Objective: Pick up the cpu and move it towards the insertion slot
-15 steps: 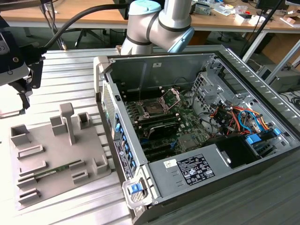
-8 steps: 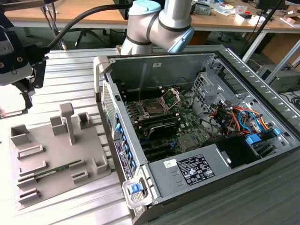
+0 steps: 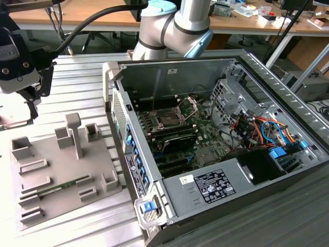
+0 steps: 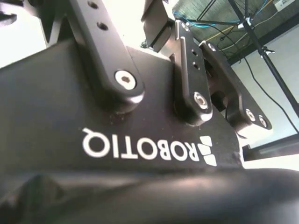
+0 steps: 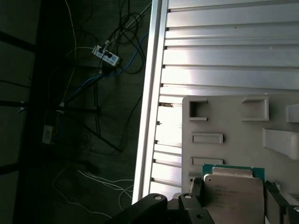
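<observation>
Silver-grey tubular robot arm [image 3: 193, 18] with pale blue joint caps, thick black cable along it, matte black pincer [image 4: 187, 74] body with white lettering, flat black linkage bars fastened by round silver hex-socket screws

Exterior high; wrist cameras close

Cpu [image 5: 233, 198] lower part cut off by frame edge.

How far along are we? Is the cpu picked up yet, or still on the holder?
Pickup looks done: in the first wrist view the cpu sits between the gripper fingers, above the grey holder. The move is left: in the exterior view the gripper is at the left, the insertion slot inside the open computer case.
</observation>
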Motion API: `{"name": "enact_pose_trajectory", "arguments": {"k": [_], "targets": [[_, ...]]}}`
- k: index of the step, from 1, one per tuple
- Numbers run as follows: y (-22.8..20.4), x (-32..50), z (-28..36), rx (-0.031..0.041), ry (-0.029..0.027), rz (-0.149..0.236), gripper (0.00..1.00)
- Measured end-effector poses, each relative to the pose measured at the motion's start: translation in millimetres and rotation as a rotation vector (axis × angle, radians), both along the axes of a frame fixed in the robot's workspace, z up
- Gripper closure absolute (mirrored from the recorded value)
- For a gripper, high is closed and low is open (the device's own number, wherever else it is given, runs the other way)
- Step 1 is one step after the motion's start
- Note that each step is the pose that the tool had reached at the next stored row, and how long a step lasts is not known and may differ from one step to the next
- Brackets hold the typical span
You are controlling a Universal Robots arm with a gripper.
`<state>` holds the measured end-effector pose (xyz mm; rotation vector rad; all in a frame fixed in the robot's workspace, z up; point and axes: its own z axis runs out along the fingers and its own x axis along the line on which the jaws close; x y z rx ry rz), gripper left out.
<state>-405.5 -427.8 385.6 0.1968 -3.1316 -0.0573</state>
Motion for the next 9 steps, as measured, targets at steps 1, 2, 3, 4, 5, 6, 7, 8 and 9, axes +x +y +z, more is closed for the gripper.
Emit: {"name": "enact_pose_trajectory", "arguments": {"k": [1, 2, 3, 4, 5, 6, 7, 8, 9], "targets": [[0.0, 0.2, 0.0, 0.0, 0.0, 0.0, 0.45], [0.0, 0.5, 0.0, -0.0001, 0.0, 0.0, 0.45], [0.0, 0.6, 0.0, -0.0001, 0.0, 0.0, 0.45], [0.0, 0.9, 0.0, -0.0001, 0.0001, 0.0, 0.45], [0.0, 1.1, 0.0, -0.0001, 0.0, 0.0, 0.45], [0.0, 1.4, 0.0, 0.0, 0.0, 0.0, 0.45], [0.0, 1.6, 0.0, -0.0001, 0.0, 0.0, 0.45], [0.0, 1.9, 0.0, 0.0, 0.0, 0.0, 0.45], [0.0, 2.3, 0.0, 0.0, 0.0, 0.0, 0.45]]}}
